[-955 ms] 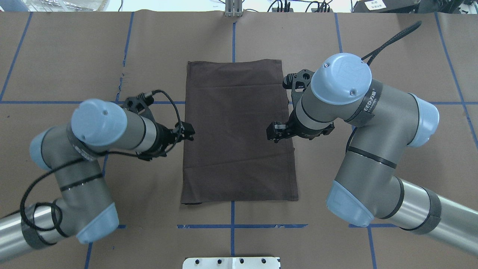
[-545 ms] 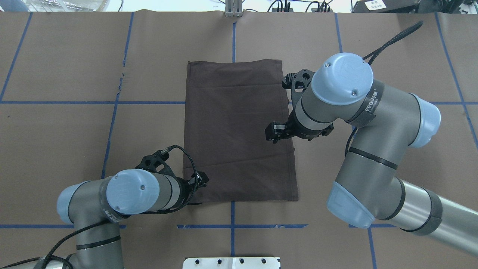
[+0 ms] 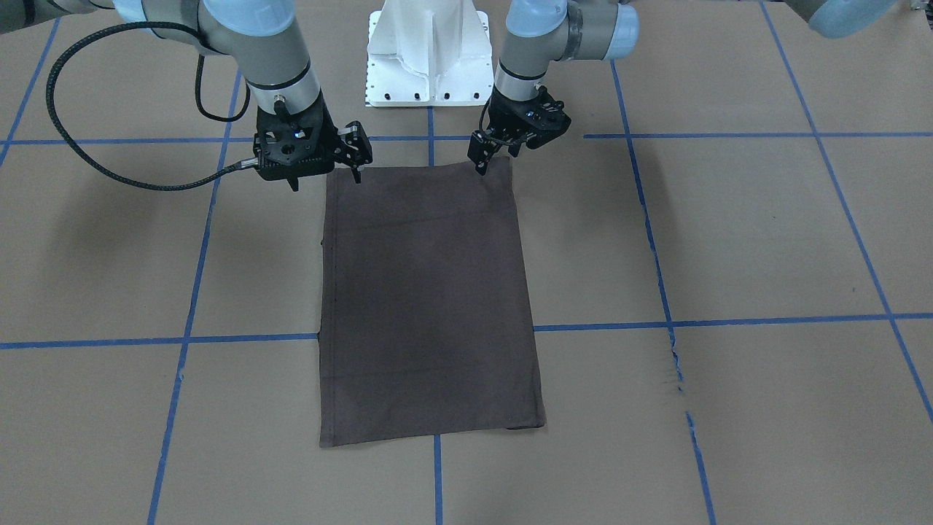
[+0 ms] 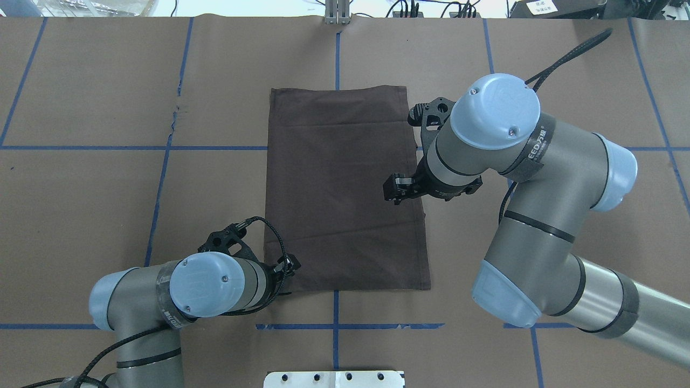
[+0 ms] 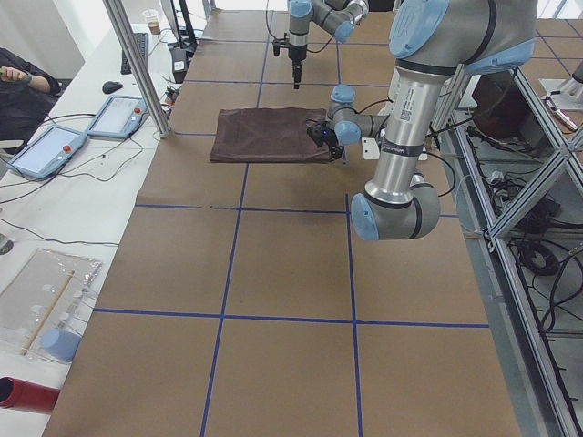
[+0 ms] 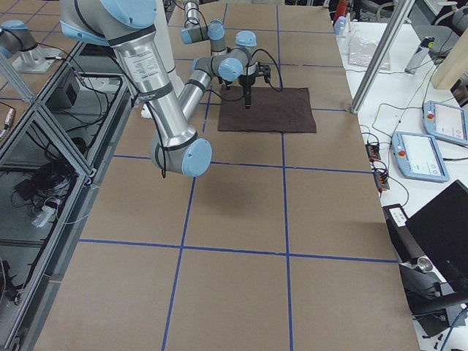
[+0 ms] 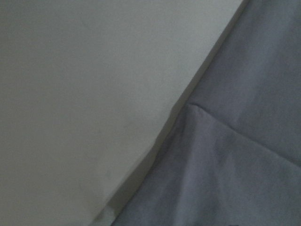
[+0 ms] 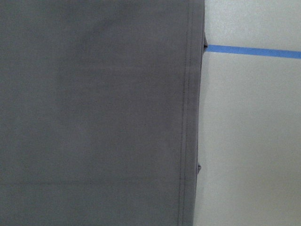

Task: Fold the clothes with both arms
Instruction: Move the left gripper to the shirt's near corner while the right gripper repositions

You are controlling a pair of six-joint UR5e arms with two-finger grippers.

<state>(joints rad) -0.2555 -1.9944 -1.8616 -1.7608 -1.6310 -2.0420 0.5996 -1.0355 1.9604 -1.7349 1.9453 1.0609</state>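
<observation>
I see the shirt [image 4: 345,188] lying flat in the middle of the table [image 4: 108,188], folded into a long rectangle. My left gripper [image 4: 290,265] is low at the shirt's corner nearest the robot, on its left. It is parted, not pinching cloth. My right gripper [image 4: 393,189] hangs above the shirt's right edge, and it is wide open.

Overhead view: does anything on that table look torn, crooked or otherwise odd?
A blue tape line on the table has a small ragged break, left of the shirt's far end. The folded shirt lies flat and tidy, though a bit of fabric peeks out under its near left corner.
</observation>
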